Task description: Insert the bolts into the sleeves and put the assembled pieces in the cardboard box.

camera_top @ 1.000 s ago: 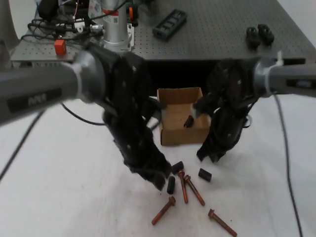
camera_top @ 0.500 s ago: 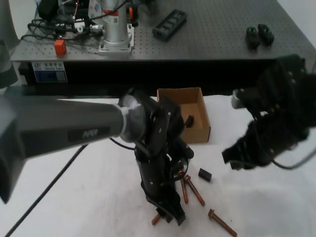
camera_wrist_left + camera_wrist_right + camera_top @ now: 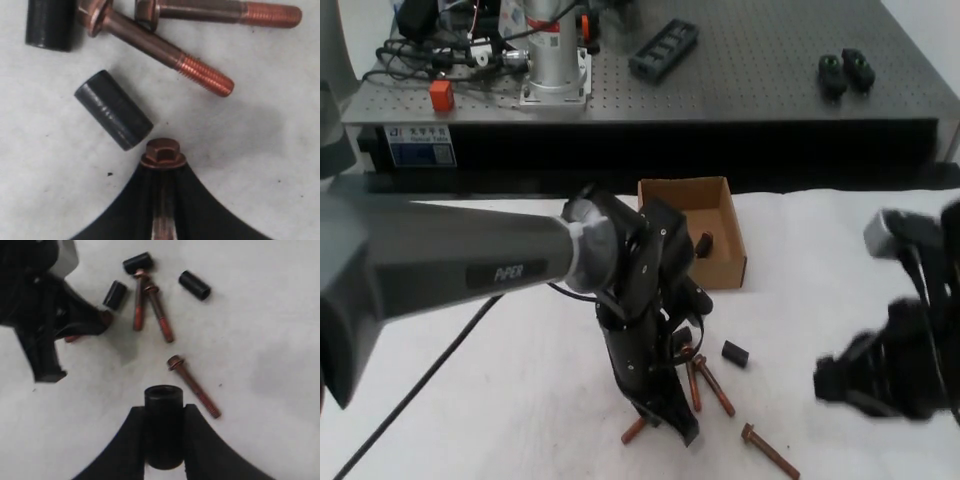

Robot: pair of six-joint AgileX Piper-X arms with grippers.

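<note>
Half a second ago the right arm (image 3: 895,365) hung at 3 o'clock in the high view. It has since dropped toward 4 o'clock, farther from the cardboard box (image 3: 718,272). The left arm (image 3: 640,300) has barely shifted and stands over the scattered bolts at 6 o'clock of the box.

The left gripper (image 3: 162,172) is clamped on a bolt (image 3: 162,152), whose head pokes just past the fingertips, close beside a loose sleeve (image 3: 114,110). The right gripper (image 3: 164,412) is clamped on a black sleeve (image 3: 163,396) above the white cloth (image 3: 270,305) on the bench, with a loose bolt (image 3: 192,386) lying near it. A boxed sleeve (image 3: 704,243) lies inside the box, and a lone sleeve (image 3: 735,353) rests on the cloth at 5 o'clock of it.

In the left wrist view the fingers cover most of the held bolt's shank. In the high view the left arm covers part of the bolt cluster, and the right gripper is too blurred to make out.
</note>
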